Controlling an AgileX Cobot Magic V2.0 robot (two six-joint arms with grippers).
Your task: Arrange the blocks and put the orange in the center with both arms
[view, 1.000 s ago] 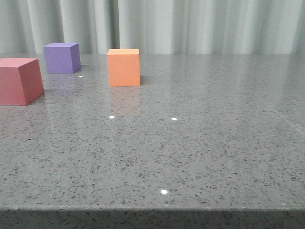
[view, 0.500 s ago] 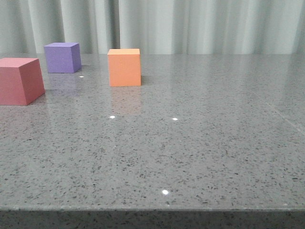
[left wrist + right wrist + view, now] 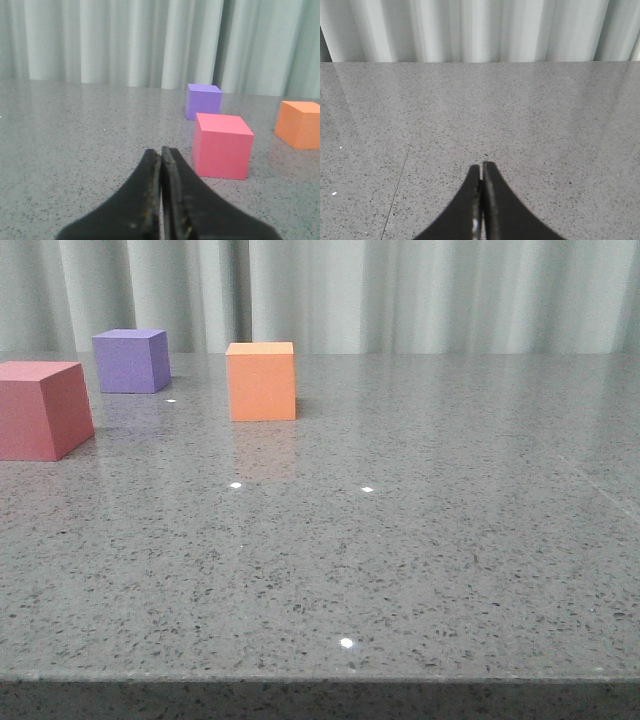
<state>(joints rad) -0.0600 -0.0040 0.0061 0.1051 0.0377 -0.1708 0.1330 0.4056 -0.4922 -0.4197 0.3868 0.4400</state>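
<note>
Three cubes stand on the grey speckled table (image 3: 400, 540). The orange cube (image 3: 260, 381) is at the back, left of the middle. The purple cube (image 3: 130, 361) is farther back and to its left. The pinkish-red cube (image 3: 40, 410) is nearest, at the left edge of the front view. In the left wrist view the pinkish-red cube (image 3: 221, 145) lies just ahead of my left gripper (image 3: 161, 151), with the purple cube (image 3: 202, 101) behind it and the orange cube (image 3: 300, 124) beside. The left gripper is shut and empty. My right gripper (image 3: 481, 166) is shut and empty over bare table. Neither arm shows in the front view.
Pale pleated curtains (image 3: 400, 295) hang behind the table's far edge. The table's front edge (image 3: 320, 678) runs along the bottom of the front view. A thin seam (image 3: 397, 190) crosses the table surface near the right gripper.
</note>
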